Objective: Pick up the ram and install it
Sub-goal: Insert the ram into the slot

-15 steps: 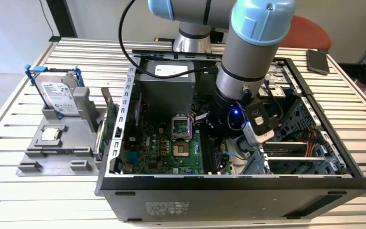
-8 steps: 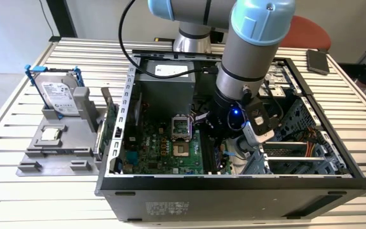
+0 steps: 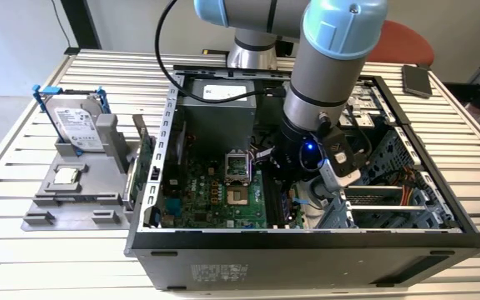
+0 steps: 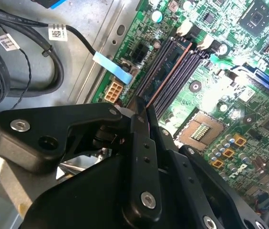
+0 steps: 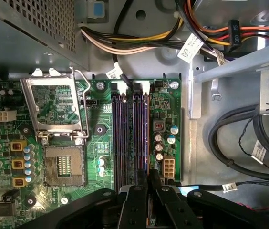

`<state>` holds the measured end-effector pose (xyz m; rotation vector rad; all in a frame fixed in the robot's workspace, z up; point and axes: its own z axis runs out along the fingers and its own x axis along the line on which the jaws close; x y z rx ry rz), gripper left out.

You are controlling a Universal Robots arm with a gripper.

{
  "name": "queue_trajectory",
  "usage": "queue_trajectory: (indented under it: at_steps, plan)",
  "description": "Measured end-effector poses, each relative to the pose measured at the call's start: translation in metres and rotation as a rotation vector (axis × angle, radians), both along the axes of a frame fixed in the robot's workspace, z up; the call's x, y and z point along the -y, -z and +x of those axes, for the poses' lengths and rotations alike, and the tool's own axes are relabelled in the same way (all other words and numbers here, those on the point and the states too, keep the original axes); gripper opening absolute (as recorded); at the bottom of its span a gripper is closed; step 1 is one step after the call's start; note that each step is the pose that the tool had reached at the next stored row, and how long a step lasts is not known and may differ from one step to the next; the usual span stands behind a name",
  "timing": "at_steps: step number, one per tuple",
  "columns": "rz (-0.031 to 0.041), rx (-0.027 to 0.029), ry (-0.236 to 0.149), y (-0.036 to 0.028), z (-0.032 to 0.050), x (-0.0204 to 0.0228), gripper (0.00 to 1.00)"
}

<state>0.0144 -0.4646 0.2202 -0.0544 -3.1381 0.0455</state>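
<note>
Four long memory slots (image 5: 129,133) side by side on the green motherboard (image 5: 165,102), directly beyond the tips of the gripper (image 5: 147,185) in the first wrist view. Fingers (image 5: 135,198) drawn close together, with only a thin gap between them. Seemingly clamped on the ram (image 5: 144,175), which shows edge-on there as a long dark strip reaching well past the tips toward the pale latches; hard to make out more of it than that edge. Long axis of the stick apparently parallel to the slots, so stick and slots in line rather than crossed. Hard to tell from these angles whether hovering just above a slot or touching it; judged very close, with the tips at the slot end away from the two pale latches (image 5: 125,86). In the exterior view, arm reaching down into the open computer case (image 3: 307,240), wrist low over the board at roughly two o'clock from the processor socket (image 3: 235,181). Slots there running about twelve to six, just beside the socket on the exterior view's right. Grey parts holder (image 3: 73,200) out on the table at nine o'clock from the case, well apart from the arm, carrying a hard drive (image 3: 77,125). Matters most here: stick directly over the slot bank and lined up lengthwise with it.
</note>
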Motion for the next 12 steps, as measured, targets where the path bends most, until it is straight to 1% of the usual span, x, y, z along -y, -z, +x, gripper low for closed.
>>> queue_trajectory:
  at_steps: [3,6,9,12]
  plan:
    - [-0.0002,0.0,0.0,0.0009,0.0,0.0,0.0]
    - [-0.0006,-0.0001,0.0,0.0055,0.0,0.0001,0.0]
    - [-0.0011,-0.0002,0.0,0.0082,0.0,0.0002,0.0]
    - [-0.0004,-0.0004,0.0,0.0087,0.0,0.0001,0.0]
